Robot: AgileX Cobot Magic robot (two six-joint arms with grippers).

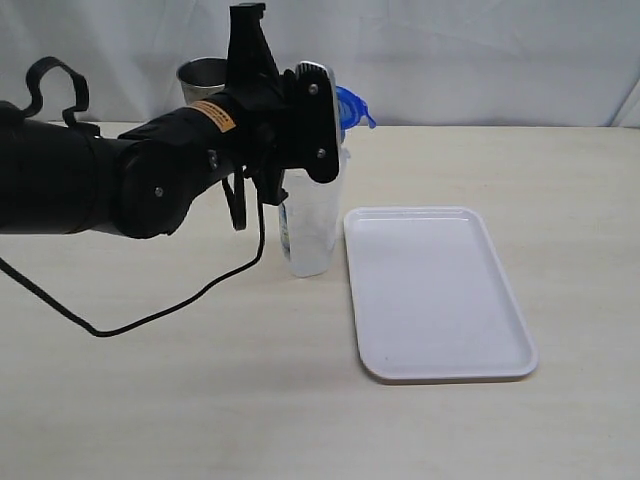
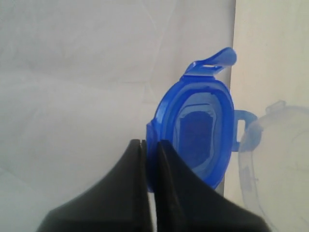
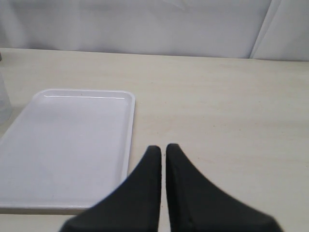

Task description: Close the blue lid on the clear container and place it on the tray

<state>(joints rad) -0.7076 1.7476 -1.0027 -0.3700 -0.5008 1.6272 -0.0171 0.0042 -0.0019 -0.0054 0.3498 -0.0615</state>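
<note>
My left gripper (image 2: 150, 142) is shut on the rim of the blue lid (image 2: 200, 130), which it holds on edge with one snap flap sticking up. In the exterior view the lid (image 1: 352, 106) is in the air just above the top of the clear container (image 1: 310, 230), and the left gripper (image 1: 333, 112) hides that top. The container's open rim (image 2: 282, 159) shows beside the lid in the left wrist view. The white tray (image 1: 435, 290) lies flat right of the container. My right gripper (image 3: 163, 147) is shut on nothing, over the table by the tray (image 3: 67, 145).
A steel tumbler (image 1: 200, 75) stands behind the left arm at the back. The arm's black cable (image 1: 150, 315) loops over the table left of the container. A white curtain backs the table.
</note>
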